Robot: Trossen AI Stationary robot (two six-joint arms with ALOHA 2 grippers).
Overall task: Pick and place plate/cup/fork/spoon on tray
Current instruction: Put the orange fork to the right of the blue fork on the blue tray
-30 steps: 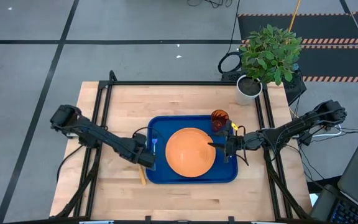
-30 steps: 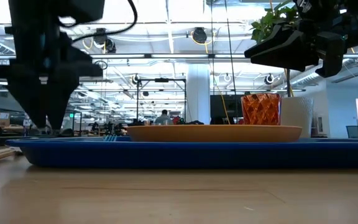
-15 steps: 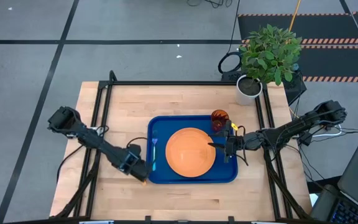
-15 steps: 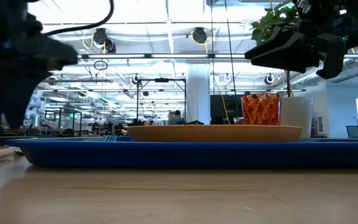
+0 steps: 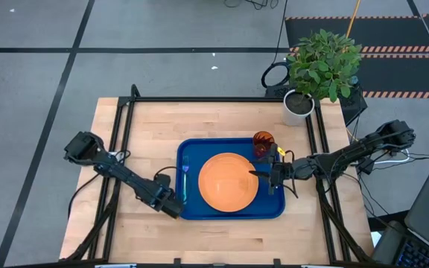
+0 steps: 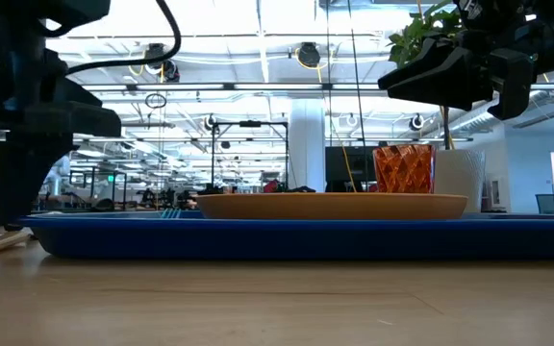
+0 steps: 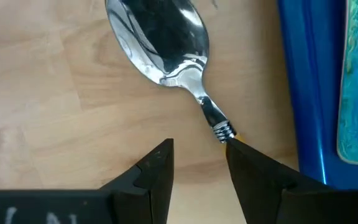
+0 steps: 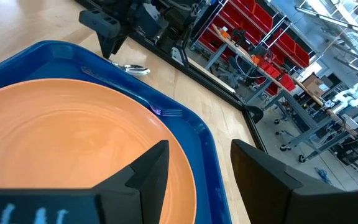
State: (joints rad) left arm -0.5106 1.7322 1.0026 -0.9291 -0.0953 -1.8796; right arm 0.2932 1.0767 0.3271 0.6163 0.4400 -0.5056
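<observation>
The left hand (image 7: 197,163) hangs low over the desk (image 5: 147,126) just outside the tray's (image 5: 274,210) left rim, fingers apart with the spoon's handle under the right one. The fork (image 5: 185,181) lies inside that rim, the plate (image 5: 226,182) mid-tray, the cup (image 5: 262,142) at its far right corner. The right hand (image 8: 194,163) hovers open over the plate's right edge

The orange handle of the silver-bowled spoon (image 7: 166,43) lies hidden under the left gripper (image 7: 197,163); the thin light-blue plastic fork (image 7: 351,81) runs off-frame.
</observation>
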